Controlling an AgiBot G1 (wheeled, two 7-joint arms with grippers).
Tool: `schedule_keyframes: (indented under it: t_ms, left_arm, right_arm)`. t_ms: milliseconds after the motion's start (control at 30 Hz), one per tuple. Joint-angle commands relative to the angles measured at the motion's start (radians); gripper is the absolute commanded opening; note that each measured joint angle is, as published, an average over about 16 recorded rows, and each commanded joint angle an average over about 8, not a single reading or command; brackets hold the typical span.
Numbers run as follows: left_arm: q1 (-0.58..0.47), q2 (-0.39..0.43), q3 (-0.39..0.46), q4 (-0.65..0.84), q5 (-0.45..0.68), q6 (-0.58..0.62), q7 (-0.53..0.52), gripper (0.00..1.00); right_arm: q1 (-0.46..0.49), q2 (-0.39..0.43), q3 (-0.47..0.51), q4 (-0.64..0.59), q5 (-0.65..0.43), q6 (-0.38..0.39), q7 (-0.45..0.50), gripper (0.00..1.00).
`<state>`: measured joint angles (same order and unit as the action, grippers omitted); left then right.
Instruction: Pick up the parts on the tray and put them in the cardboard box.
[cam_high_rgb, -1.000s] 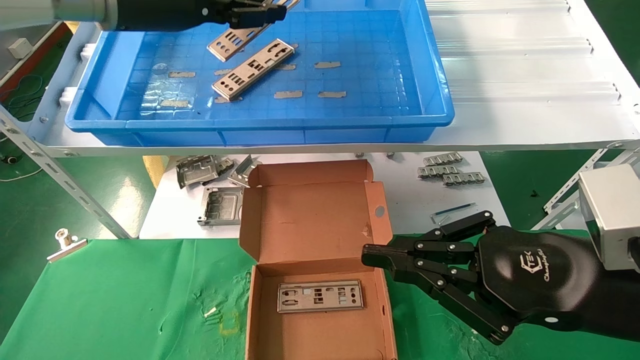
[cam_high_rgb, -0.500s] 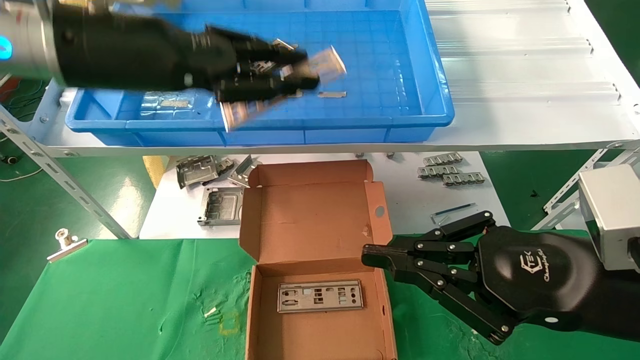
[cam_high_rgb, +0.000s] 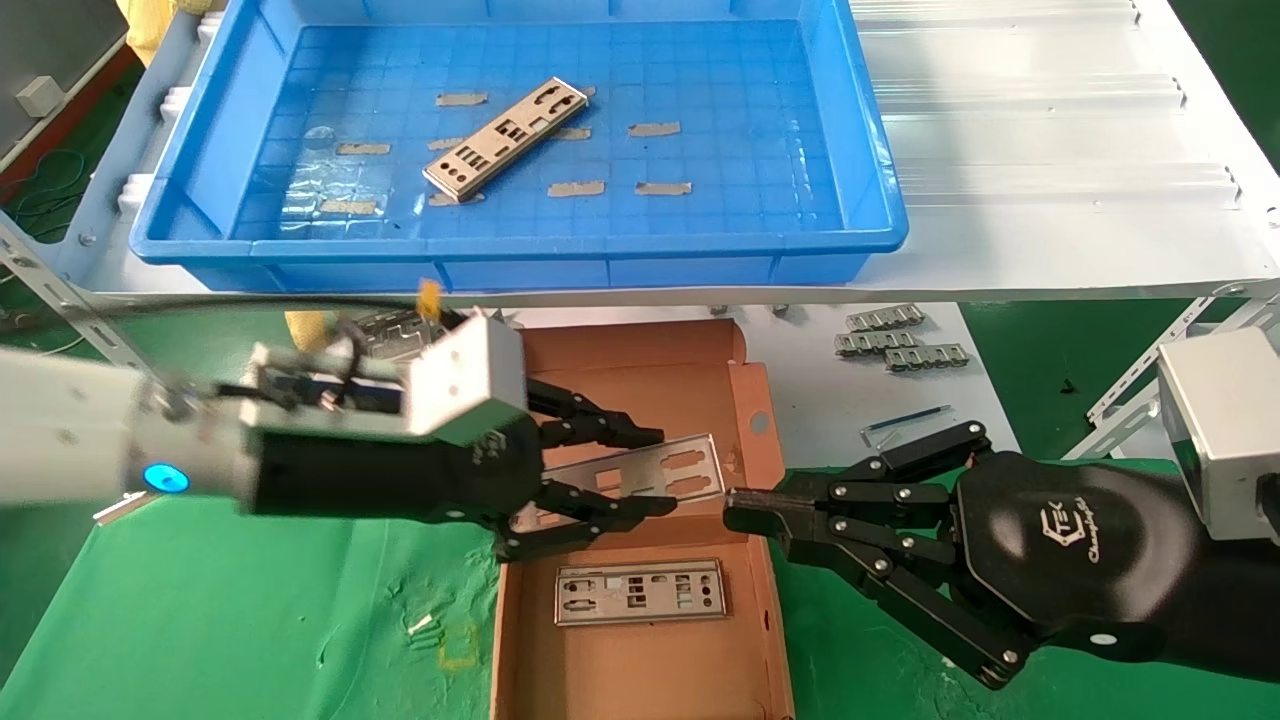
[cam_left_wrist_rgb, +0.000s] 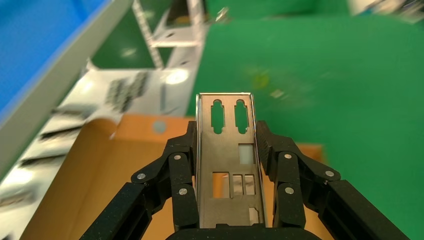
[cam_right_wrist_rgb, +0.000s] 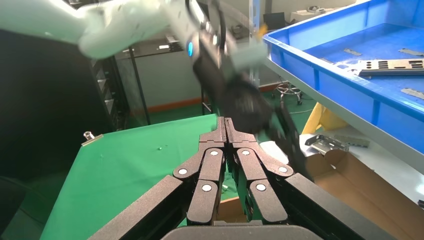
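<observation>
From the head view, your left tool (cam_high_rgb: 625, 470) is over the open box (cam_high_rgb: 640, 640), pinching a plate (cam_high_rgb: 650, 478) between its fingers; the plate hangs above the hinge line, tilted, not yet released. One plate (cam_high_rgb: 640, 592) already lies flat on the box floor. One more plate (cam_high_rgb: 506, 139) lies at a slant in the tray (cam_high_rgb: 860, 150) up on the white counter (cam_high_rgb: 1050, 170), among the strips of tape. So you have one part delivered, one in transit and one left to fetch. Your right tool (cam_high_rgb: 745, 512) is parked just beside the box's right wall, its tip close to the carried plate's end; whether they touch I cannot tell from this angle.

From the left wrist view, the left tool (cam_left_wrist_rgb: 226, 150) grips the held plate (cam_left_wrist_rgb: 227, 165) by its two long edges, with the plate's far end sticking out past the fingertips. The brown box (cam_left_wrist_rgb: 100, 175) sits below it, though motion blurs the background, so how well the plate is centred over the floor is hard to judge.

From the right wrist view, your right tool (cam_right_wrist_rgb: 230, 127) has its fingers pressed together and holds nothing. Beyond it you can see the left arm over the box (cam_right_wrist_rgb: 360, 180), and the tray (cam_right_wrist_rgb: 320, 65) with the last plate (cam_right_wrist_rgb: 390, 67) in it.
</observation>
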<state>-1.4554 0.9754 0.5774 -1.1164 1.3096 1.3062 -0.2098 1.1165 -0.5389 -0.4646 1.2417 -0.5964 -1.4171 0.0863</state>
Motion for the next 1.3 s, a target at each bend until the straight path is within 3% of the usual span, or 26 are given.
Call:
schedule_keyframes:
  t_ms: [33, 300, 367, 467, 567, 667, 733, 800, 867, 1033, 1100, 1300]
  left_arm:
    - [0.077, -0.002, 0.005, -0.079, 0.042, -0.093, -0.001, 0.00]
    - [0.208, 0.072, 0.058, -0.084, 0.141, -0.209, 0.131, 0.00]
    - [0.216, 0.089, 0.071, -0.060, 0.162, -0.215, 0.160, 0.06]
    - [0.219, 0.107, 0.087, -0.023, 0.183, -0.215, 0.204, 0.25]
    - [0.219, 0.117, 0.097, 0.010, 0.191, -0.204, 0.253, 0.62]
    - [0.219, 0.122, 0.098, 0.037, 0.186, -0.195, 0.304, 0.89]
    - [0.219, 0.125, 0.096, 0.052, 0.182, -0.195, 0.341, 1.00]
    - [0.219, 0.128, 0.093, 0.065, 0.181, -0.199, 0.379, 1.00]
    - [0.219, 0.133, 0.091, 0.080, 0.178, -0.202, 0.409, 1.00]
    - [0.213, 0.151, 0.093, 0.124, 0.175, -0.197, 0.442, 1.00]
    - [0.209, 0.158, 0.094, 0.142, 0.172, -0.194, 0.442, 1.00]
    - [0.197, 0.165, 0.085, 0.181, 0.144, -0.172, 0.433, 1.00]
  right_arm:
    - [0.000, 0.000, 0.000, 0.000, 0.000, 0.000, 0.000, 0.00]
    - [0.000, 0.000, 0.000, 0.000, 0.000, 0.000, 0.000, 0.00]
    - [0.000, 0.000, 0.000, 0.000, 0.000, 0.000, 0.000, 0.00]
    - [0.000, 0.000, 0.000, 0.000, 0.000, 0.000, 0.000, 0.00]
    - [0.000, 0.000, 0.000, 0.000, 0.000, 0.000, 0.000, 0.00]
    - [0.000, 0.000, 0.000, 0.000, 0.000, 0.000, 0.000, 0.00]
    - [0.000, 0.000, 0.000, 0.000, 0.000, 0.000, 0.000, 0.00]
    - [0.000, 0.000, 0.000, 0.000, 0.000, 0.000, 0.000, 0.02]
    - [0.000, 0.000, 0.000, 0.000, 0.000, 0.000, 0.000, 0.18]
    - [0.000, 0.000, 0.000, 0.000, 0.000, 0.000, 0.000, 0.80]
    - [0.000, 0.000, 0.000, 0.000, 0.000, 0.000, 0.000, 0.98]
    - [0.000, 0.000, 0.000, 0.000, 0.000, 0.000, 0.000, 1.00]
